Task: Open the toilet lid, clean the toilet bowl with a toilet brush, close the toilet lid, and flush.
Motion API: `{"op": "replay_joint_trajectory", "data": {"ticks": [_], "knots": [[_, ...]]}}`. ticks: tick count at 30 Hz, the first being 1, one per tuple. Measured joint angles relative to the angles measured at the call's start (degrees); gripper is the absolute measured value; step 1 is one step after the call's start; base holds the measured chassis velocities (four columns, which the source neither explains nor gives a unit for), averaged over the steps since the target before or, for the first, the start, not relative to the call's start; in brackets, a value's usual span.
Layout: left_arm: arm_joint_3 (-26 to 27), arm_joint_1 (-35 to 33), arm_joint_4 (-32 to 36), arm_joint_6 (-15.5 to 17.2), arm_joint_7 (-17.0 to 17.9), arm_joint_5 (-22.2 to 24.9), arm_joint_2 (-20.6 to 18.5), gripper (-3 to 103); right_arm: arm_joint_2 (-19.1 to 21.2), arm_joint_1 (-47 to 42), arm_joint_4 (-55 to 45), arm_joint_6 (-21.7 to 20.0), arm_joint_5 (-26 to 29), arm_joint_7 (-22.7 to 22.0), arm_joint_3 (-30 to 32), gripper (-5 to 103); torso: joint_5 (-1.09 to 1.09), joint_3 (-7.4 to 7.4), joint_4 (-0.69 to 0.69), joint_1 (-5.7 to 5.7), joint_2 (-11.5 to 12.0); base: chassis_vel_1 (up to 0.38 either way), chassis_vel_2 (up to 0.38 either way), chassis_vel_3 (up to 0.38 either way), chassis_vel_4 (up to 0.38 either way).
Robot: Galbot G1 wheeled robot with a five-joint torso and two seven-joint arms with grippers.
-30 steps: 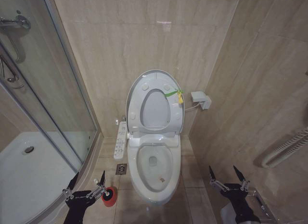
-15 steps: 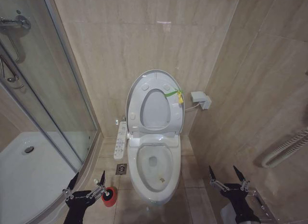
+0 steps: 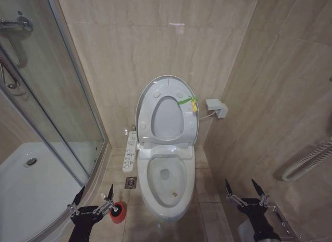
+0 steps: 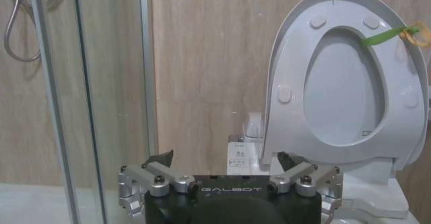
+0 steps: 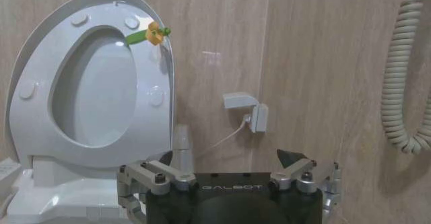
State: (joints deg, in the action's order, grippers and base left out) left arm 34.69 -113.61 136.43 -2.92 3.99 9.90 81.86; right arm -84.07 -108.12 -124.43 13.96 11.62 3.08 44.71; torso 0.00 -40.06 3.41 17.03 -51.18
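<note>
The toilet lid (image 3: pixel 167 111) stands raised against the back wall, with the seat ring up against it and a green-and-yellow tag (image 3: pixel 190 102) on its edge. Below it you see the toilet bowl (image 3: pixel 167 182) uncovered, with the side control panel (image 3: pixel 129 151) on the robot's left. Your left gripper (image 3: pixel 94 197) hovers low beside the bowl, fingers spread apart and holding nothing, right next to the red holder (image 3: pixel 118 212) on the floor. Your right gripper (image 3: pixel 243 190) hangs low on the other side of the bowl, fingers likewise spread and empty.
</note>
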Motion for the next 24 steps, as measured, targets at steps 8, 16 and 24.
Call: {"op": "replay_joint_trajectory", "data": {"ticks": [8, 16, 24], "knots": [[0.0, 0.0, 0.0, 0.0, 0.0, 0.0, 0.0, 100, 0.0, 0.0, 0.0, 0.0, 0.0, 0.0, 0.0, 100, 0.0, 0.0, 0.0, 0.0, 0.0, 0.0, 0.0, 0.0, 0.0], [0.0, 0.0, 0.0, 0.0, 0.0, 0.0, 0.0, 100, 0.0, 0.0, 0.0, 0.0, 0.0, 0.0, 0.0, 100, 0.0, 0.0, 0.0, 0.0, 0.0, 0.0, 0.0, 0.0, 0.0], [0.0, 0.0, 0.0, 0.0, 0.0, 0.0, 0.0, 100, 0.0, 0.0, 0.0, 0.0, 0.0, 0.0, 0.0, 100, 0.0, 0.0, 0.0, 0.0, 0.0, 0.0, 0.0, 0.0, 0.0]]}}
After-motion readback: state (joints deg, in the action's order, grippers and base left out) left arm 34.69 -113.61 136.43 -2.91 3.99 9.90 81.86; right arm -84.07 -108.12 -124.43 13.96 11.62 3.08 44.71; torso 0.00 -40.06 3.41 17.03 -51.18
